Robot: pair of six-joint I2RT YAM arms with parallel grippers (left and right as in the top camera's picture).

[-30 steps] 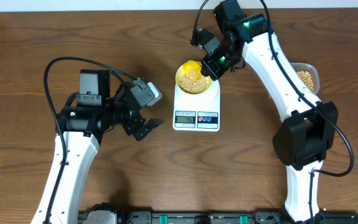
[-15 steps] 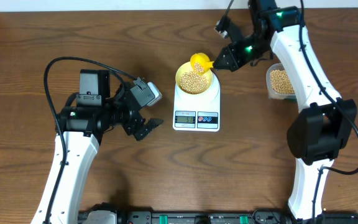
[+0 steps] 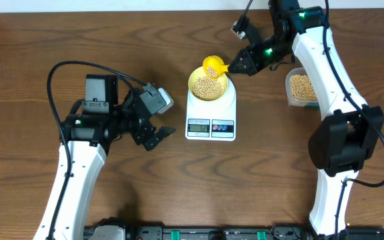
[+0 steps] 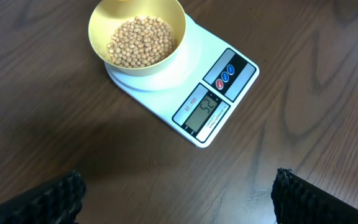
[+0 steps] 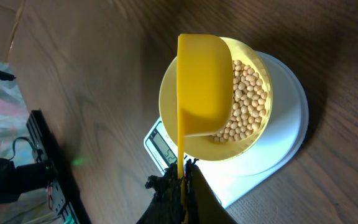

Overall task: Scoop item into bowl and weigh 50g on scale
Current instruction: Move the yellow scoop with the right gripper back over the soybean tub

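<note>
Robot lab bench, data-collection type setup; wood-grain table (image 3: 19, 200) with two white-and-black arms rising from its near edge, left arm (image 3: 79, 167) and right arm (image 3: 325, 73); loose black cable (image 3: 51, 83) looping over the tabletop; green status light (image 3: 303, 13) lit on the right arm; black equipment rail (image 3: 199, 233) with green connectors along the near edge; kitchen gear looks like staged props: scale (image 3: 229, 110), bowl (image 3: 191, 83), scoop (image 3: 212, 65); plain pale strip (image 3: 112, 5) past the far edge.
</note>
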